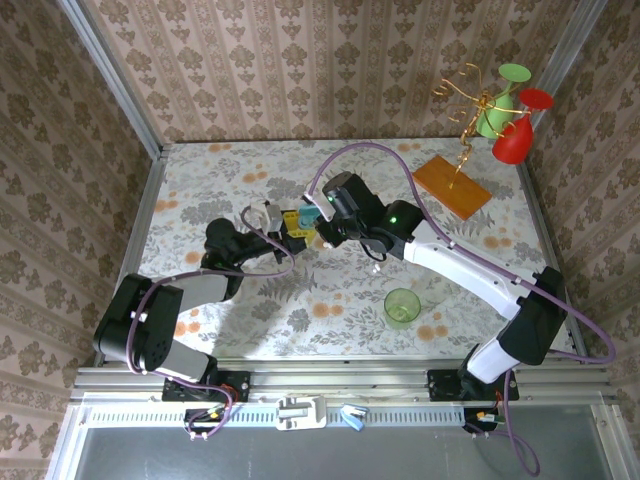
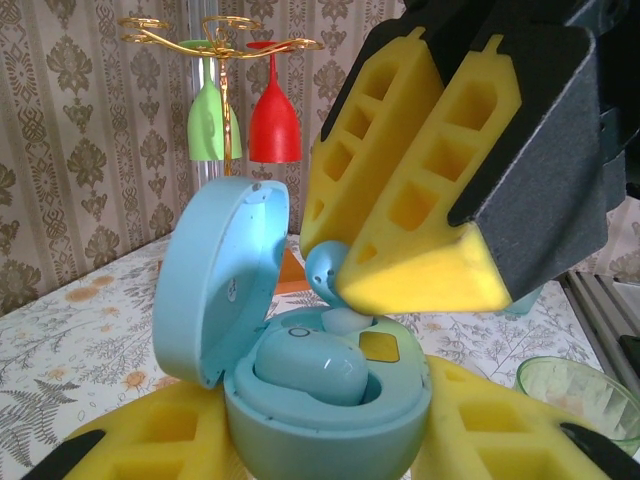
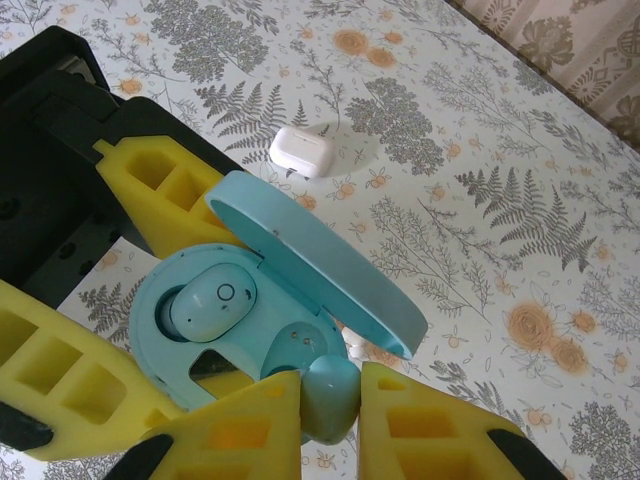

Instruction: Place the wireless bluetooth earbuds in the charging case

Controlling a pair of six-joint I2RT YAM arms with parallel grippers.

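A light-blue charging case (image 2: 320, 425) sits between the yellow pads of my left gripper (image 2: 325, 440), which is shut on it, lid (image 2: 215, 290) swung open. One pale blue earbud (image 2: 310, 365) lies seated in its slot. My right gripper (image 3: 330, 400) is shut on a second pale blue earbud (image 3: 332, 392), holding it just over the case's rim beside the empty slot (image 3: 295, 345). From the left wrist view that earbud (image 2: 325, 272) hangs right above the case, pinched by the right fingers (image 2: 420, 250). Both grippers meet at mid-table (image 1: 305, 225).
A white closed case (image 3: 301, 151) lies on the floral tablecloth beyond the blue one. A green cup (image 1: 402, 307) stands near the right arm. At the back right an orange board (image 1: 452, 183) carries a gold stand with red and green glasses (image 1: 510, 140).
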